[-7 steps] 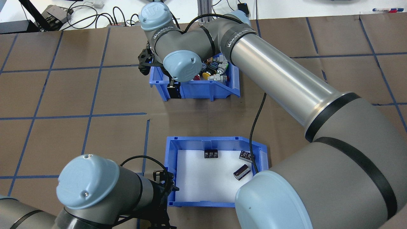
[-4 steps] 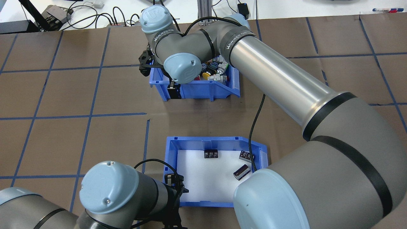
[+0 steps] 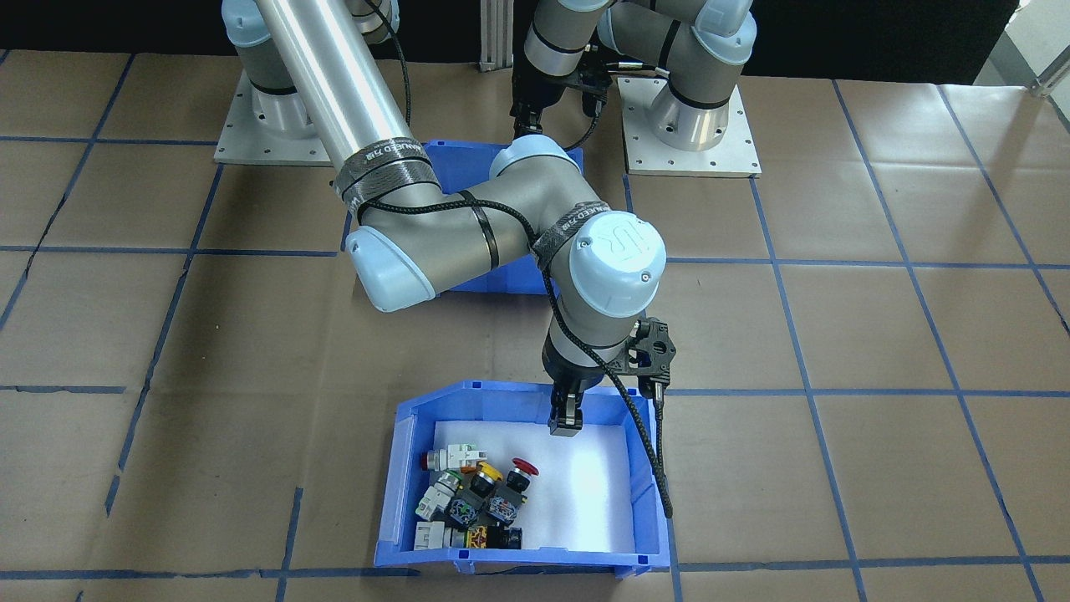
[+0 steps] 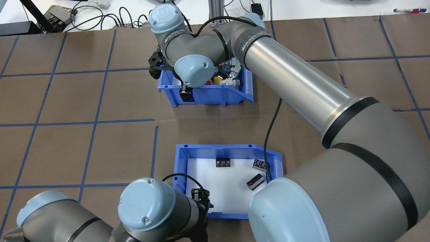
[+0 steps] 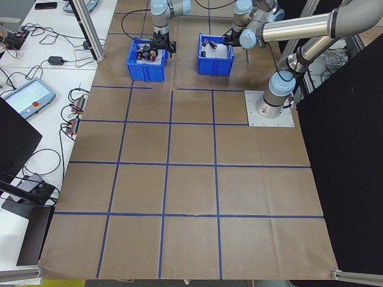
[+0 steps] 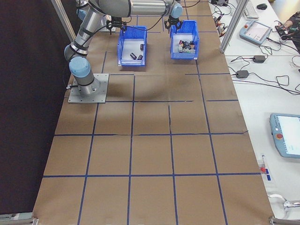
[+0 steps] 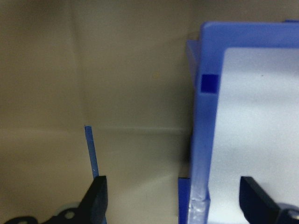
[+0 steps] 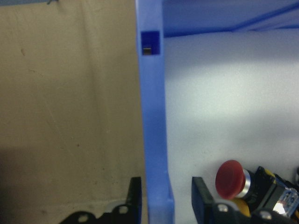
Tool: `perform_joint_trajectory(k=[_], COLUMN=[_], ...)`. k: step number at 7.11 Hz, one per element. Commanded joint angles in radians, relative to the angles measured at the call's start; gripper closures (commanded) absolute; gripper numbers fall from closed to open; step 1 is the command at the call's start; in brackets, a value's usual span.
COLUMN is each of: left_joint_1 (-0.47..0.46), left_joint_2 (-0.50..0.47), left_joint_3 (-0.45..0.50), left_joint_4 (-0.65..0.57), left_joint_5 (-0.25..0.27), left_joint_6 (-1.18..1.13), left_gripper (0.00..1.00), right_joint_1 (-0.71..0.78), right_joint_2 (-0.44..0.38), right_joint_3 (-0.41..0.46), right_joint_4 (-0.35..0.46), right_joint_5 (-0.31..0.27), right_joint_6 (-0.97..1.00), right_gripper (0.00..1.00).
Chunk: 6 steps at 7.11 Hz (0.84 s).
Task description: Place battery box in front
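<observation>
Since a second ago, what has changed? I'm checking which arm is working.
The left claw moved rightward along the battery box, straddling its near wall with jaws open. The right claw stays straddling the switch bin's wall. Neither bin moved.

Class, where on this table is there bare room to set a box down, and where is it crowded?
Bare: the table left of both bins. Crowded: the strip between switch bin and battery box, crossed by the right arm's cable.
</observation>
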State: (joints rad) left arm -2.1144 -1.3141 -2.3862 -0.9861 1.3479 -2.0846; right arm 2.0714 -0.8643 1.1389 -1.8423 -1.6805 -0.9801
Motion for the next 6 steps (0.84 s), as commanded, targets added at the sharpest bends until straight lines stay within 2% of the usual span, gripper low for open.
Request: perform_joint_trajectory(k=[1,2,3,4,5,6], left_joint_1=[-0.006,-0.019,-0.042,-0.051,-0.053,-0.053], left_joint_2=[-0.080,-0.086,-0.086,-0.086,-0.088,-0.086], left_joint_3=[0.001,0.001,0.001,-0.001,-0.013,-0.011], left_joint_4=[0.104,0.109,0.113,0.133,0.188,0.205], left_joint_5=[0.048,0.045,0.040,0.033,-0.011,-0.030], left_joint_6=[-0.017,-0.038,-0.058,-0.061,-0.058,-0.049], left_gripper=[0.02,0.09,0.31,0.66,0.92,1.00], right_joint_1=[0.003,-0.007,-0.022,-0.042,-0.086,-0.129], right_joint_2=[-0.004,-0.012,-0.036,-0.070,-0.108,-0.142], right_joint_3=[-0.008,-0.021,-0.033,-0.031,-0.024,-0.019], right_joint_4=[-0.001,-0.001,0.002,0.012,0.020,0.055], right_joint_5=[-0.041,-0.044,-0.056,-0.076,-0.074,-0.074], right_joint_6=[-0.006,-0.025,-0.069,-0.092,-0.106,-0.150], right_gripper=[1.00,1.00,1.00,1.00,1.00,1.00])
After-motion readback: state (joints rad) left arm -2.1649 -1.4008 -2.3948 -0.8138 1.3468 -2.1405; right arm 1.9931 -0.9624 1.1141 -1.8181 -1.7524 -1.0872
